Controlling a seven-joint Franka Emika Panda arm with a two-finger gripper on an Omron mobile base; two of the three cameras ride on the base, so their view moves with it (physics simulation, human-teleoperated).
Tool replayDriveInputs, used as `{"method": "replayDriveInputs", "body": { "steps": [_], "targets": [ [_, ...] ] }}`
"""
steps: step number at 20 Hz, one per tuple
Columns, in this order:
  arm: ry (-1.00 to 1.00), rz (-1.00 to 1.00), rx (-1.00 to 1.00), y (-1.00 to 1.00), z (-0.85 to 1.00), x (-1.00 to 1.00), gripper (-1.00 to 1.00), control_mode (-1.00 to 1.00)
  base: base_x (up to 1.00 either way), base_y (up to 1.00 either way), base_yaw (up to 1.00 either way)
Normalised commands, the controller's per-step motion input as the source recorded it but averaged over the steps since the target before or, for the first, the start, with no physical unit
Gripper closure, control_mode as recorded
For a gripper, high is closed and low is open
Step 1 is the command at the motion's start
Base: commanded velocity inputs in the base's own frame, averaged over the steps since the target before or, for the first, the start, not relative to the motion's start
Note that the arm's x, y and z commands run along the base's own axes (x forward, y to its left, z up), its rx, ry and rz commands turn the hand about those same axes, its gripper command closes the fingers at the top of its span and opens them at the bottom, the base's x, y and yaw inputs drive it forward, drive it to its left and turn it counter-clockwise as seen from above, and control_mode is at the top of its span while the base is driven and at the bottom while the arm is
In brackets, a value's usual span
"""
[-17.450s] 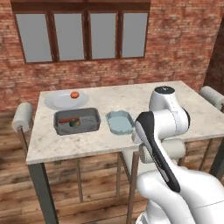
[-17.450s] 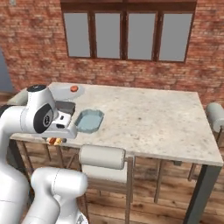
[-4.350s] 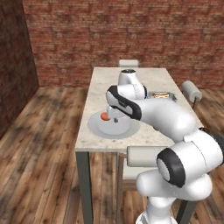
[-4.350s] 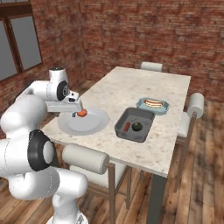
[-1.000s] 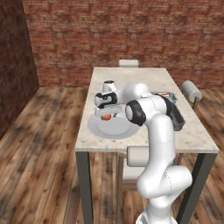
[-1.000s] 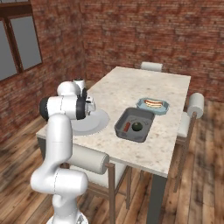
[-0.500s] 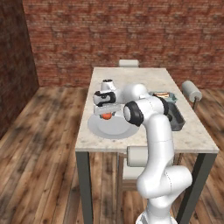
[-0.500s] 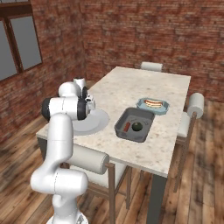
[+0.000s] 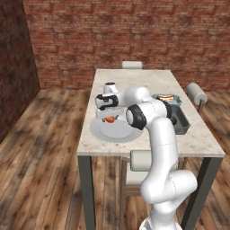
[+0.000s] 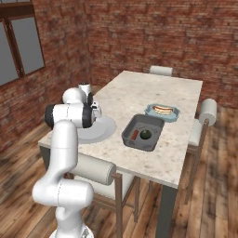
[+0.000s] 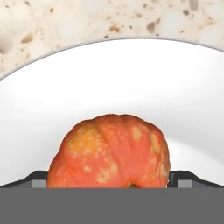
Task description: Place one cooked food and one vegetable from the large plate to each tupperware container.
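A red-orange tomato [image 11: 109, 153] lies on the large light-grey plate [image 11: 109, 87], close under my hand. My gripper [image 11: 111, 180] is open, its dark fingertips [image 11: 37, 178] standing wide on either side of the tomato. From the left base view the gripper [image 9: 110, 115] hangs low over the tomato [image 9: 110, 120] on the plate [image 9: 117, 132]. The dark-grey tub [image 10: 132, 124] holds a dark sausage [image 10: 135, 135] and a green ball [image 10: 145, 134]. The light-blue tub [image 10: 173, 116] behind it holds a hot dog [image 10: 161, 109].
The plate [image 10: 100, 131] sits near the table's left front corner, with both tubs to its right. Chairs stand at the near side [image 10: 95, 169], the right side [image 10: 208, 109] and the far end [image 10: 160, 70]. A brick wall closes the back.
My hand has sunk a little lower over the tomato. The jaws stay wide, and the tubs with their contents have not moved.
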Motion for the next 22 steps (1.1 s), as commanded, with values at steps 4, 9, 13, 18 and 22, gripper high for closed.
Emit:
{"method": "replayDriveInputs", "body": {
  "steps": [4, 9, 13, 18, 22],
  "targets": [
    [-0.02, 0.00, 0.00, 0.00, -0.19, 0.00, -1.00, -1.00, 0.00, 0.00, 0.00],
    [-0.01, 0.00, 0.00, 0.00, -0.01, 0.00, -1.00, -1.00, 0.00, 0.00, 0.00],
    [0.00, 0.00, 0.00, 0.00, 0.00, 0.00, 1.00, -1.00, 0.00, 0.00, 0.00],
    [0.00, 0.00, 0.00, 0.00, 0.00, 0.00, 1.00, -1.00, 0.00, 0.00, 0.00],
    [-0.04, 0.00, 0.00, -0.05, 0.00, -0.21, 1.00, -1.00, 0.00, 0.00, 0.00]
  ]
}}
